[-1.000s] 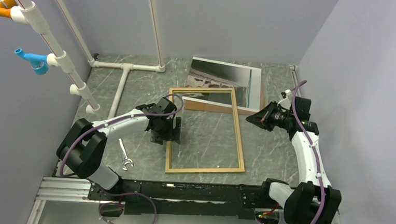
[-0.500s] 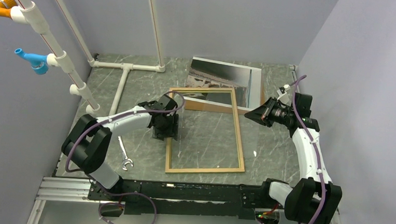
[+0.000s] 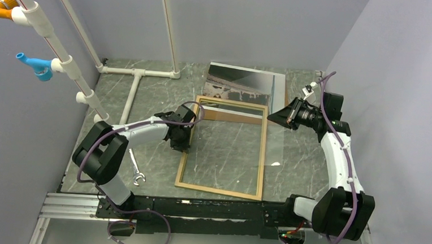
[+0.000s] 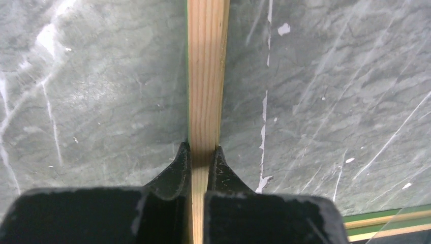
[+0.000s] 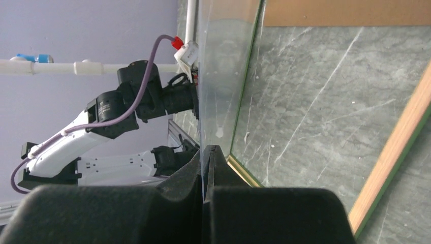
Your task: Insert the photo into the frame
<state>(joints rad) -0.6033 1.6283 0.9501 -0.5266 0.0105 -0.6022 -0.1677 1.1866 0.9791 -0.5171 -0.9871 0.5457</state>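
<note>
grey marbled worktop (image 3: 147, 95) between plain pale walls carries everything. a second ago the left jaws stood spread over the left rail of the frame (image 3: 219, 190). now they are pressed onto that light wooden rail, one finger on each side, as the left wrist view shows. the frame has swung with this: its near end sits further left and its far rail has slid nearer the photo (image 3: 241, 81). the photo lies face up at the back of the worktop, outside the frame and held by nothing. the right jaws are pinched on the edge of the clear pane (image 5: 223, 76), which stands tilted up along the frame's right side, and they have risen a little. we judge that the frame is now held steady while the pane is worked loose. the photo cannot go in until then, so most of the task lies ahead. a brown board (image 5: 345, 12) shows beyond the frame.
</note>
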